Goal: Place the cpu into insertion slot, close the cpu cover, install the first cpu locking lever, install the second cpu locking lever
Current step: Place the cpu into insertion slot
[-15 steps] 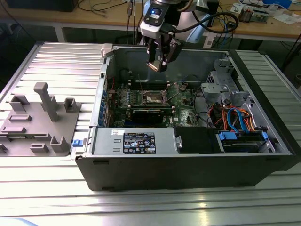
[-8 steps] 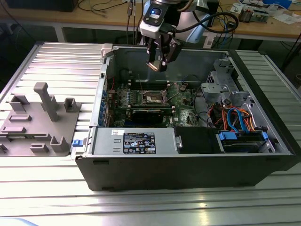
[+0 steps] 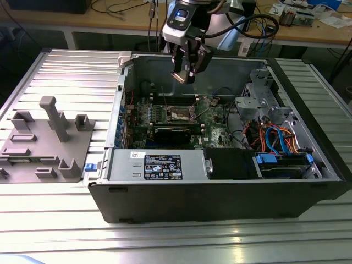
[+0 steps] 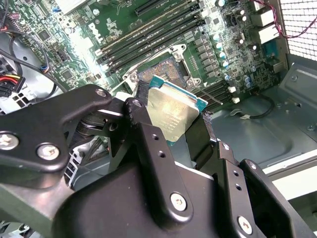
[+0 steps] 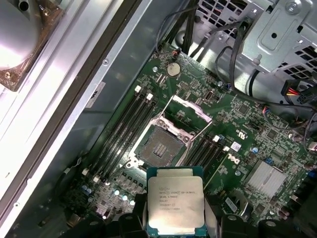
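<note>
Silver-grey metal is showing on the top of the cpu [image 5: 173, 202], which the gripper [image 5: 174, 225] is pinching by two opposite edges, its black fingers [image 4: 143, 124] closing narrowly on the chip alone. In the exterior view the gripper [image 3: 186, 72] is hanging above the open computer case [image 3: 220, 192], well clear of the green motherboard [image 3: 212, 118]. The cpu is therefore riding in the air, apart from the insertion slot [image 5: 160, 147]. That slot is lying below the chip and somewhat off to one side of it, not squarely under it. In the first wrist view its grey-gold contact field is sitting bare, just beyond the chip's far edge. The cpu cover [image 5: 191, 108] is standing swung up on the side of the insertion slot away from the chip, leaving the opening free. The chip's edges are appearing turned somewhat against the slot's rim, though the slanting view is making that hard to judge. In the second wrist view the cpu [image 4: 173, 111] is overlapping part of the insertion slot [image 4: 171, 67].
</note>
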`<move>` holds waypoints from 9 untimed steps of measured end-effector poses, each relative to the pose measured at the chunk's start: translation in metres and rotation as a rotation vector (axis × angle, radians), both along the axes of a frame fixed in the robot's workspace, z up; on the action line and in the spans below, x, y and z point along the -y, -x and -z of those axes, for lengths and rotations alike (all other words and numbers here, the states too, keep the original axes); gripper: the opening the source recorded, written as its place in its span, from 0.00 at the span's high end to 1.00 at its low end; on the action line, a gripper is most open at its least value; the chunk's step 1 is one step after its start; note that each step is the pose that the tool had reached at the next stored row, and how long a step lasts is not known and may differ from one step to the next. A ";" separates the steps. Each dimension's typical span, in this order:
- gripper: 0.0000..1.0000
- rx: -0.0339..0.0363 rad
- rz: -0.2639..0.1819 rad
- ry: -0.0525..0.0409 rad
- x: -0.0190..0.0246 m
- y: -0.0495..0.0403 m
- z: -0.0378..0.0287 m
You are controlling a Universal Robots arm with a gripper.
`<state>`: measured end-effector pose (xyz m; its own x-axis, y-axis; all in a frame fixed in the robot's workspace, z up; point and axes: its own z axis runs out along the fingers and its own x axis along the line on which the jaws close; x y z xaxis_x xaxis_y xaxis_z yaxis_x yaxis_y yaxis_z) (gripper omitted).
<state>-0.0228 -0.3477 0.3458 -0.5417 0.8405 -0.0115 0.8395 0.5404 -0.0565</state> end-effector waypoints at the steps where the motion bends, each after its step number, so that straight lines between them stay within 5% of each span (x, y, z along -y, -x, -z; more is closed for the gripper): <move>1: 0.46 0.0000 0.003 0.0000 0.0000 0.0000 0.0000; 9: 0.46 0.0000 0.016 0.0001 0.0000 0.0000 0.0000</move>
